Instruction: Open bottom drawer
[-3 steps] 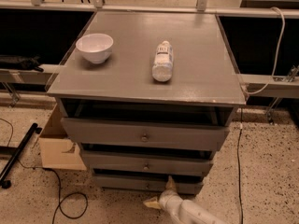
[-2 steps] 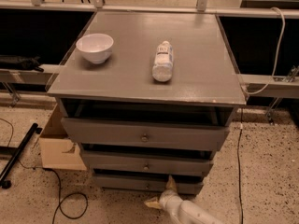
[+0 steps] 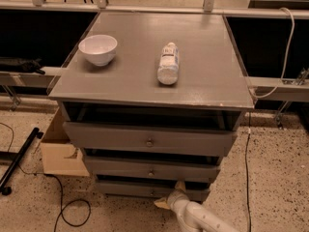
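We are viewing a speckled floor (image 3: 275, 178) on which a grey cabinet (image 3: 135, 76) is standing, carrying a white bowl (image 3: 98, 49) and a bottle (image 3: 168, 63) lying on its top. The bottom drawer (image 3: 128, 188) is sitting lowest of three, its front showing no clear pull-out, so we are judging the opening as not yet begun. The gripper (image 3: 170, 195) is hanging just in front of that drawer, near its small knob (image 3: 153, 193) but to the right of it, fingers spread apart and gripping nothing; we are judging that seating them on the knob and pulling outward are the steps left.
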`<state>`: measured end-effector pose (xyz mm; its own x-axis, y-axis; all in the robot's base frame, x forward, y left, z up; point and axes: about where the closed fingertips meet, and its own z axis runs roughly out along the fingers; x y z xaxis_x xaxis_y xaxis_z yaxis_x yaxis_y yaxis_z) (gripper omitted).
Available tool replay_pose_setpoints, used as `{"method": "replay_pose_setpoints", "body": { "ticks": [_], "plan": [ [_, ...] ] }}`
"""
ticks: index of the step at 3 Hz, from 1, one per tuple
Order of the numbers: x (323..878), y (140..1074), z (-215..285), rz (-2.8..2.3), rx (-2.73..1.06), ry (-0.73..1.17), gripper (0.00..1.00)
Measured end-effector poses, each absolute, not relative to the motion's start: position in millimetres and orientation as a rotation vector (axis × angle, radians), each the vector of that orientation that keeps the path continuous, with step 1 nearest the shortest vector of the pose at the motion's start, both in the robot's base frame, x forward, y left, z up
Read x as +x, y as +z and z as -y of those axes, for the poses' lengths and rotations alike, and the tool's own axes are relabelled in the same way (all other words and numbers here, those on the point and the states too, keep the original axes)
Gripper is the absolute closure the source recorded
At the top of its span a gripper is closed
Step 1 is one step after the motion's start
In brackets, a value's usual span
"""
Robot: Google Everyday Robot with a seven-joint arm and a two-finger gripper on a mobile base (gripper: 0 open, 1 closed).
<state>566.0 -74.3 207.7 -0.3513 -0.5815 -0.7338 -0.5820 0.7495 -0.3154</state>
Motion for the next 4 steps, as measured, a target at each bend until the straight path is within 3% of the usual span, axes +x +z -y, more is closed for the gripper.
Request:
{"method": "replay_pose_setpoints", "body": {
  "ticks": [4],
  "plan": [
    [595, 187, 78, -2.097, -0.886, -0.033, 0.00]
  ]
}}
